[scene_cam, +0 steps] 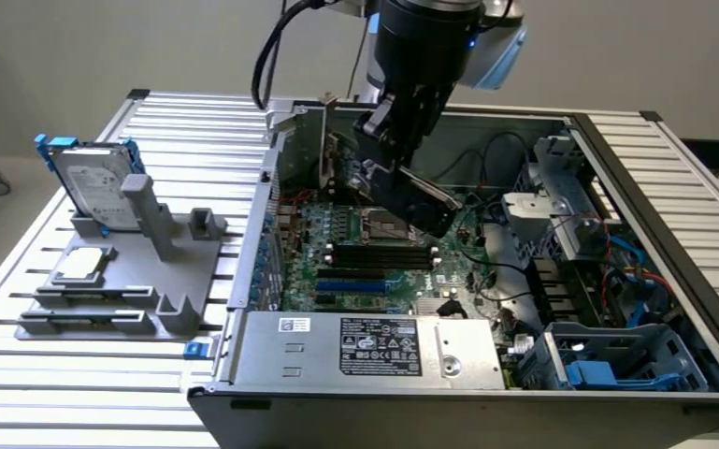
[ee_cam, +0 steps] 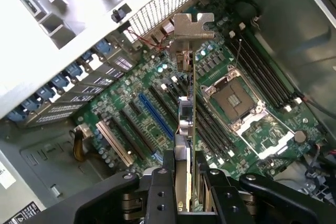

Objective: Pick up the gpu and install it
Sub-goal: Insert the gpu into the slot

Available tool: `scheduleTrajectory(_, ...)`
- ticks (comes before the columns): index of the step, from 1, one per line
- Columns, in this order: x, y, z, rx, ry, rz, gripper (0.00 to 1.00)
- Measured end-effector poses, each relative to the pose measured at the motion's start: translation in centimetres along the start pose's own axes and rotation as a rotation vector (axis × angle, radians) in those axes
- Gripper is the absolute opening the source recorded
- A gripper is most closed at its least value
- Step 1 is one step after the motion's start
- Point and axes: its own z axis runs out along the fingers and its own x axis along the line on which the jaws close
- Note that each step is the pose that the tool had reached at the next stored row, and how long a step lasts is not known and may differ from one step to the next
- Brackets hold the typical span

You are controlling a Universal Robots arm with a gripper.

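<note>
The gripper (ee_cam: 185,195) is closed narrowly on the gpu (ee_cam: 187,119), pinching the card between both fingers. Seen edge-on in the wrist view, the card reaches straight out from the fingertips, with its silver end bracket (ee_cam: 193,25) at the far end. Beyond it lies the motherboard (ee_cam: 126,100), the blue expansion slot (ee_cam: 156,116) to one side of the card and the open CPU socket (ee_cam: 234,98) to the other. In the exterior view the card hangs tilted below the gripper, inside the open computer case (scene_cam: 334,416).

The arm (scene_cam: 424,47) is hung in from 12 o'clock, wrist tilted toward 7 o'clock; the claw (ee_cam: 185,182) is clamped on the gpu (ee_cam: 185,119).
</note>
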Motion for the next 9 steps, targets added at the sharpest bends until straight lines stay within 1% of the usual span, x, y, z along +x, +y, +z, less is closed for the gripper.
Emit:
scheduleTrajectory(3,0.0,-0.01,0.06,-0.0001,0.0023,-0.054,0.26)
scheduleTrajectory(5,-0.01,-0.02,0.13,0.0009,0.0031,-0.09,0.26)
scheduleTrajectory(9,-0.01,-0.03,0.33,0.0071,0.0027,-0.163,0.26)
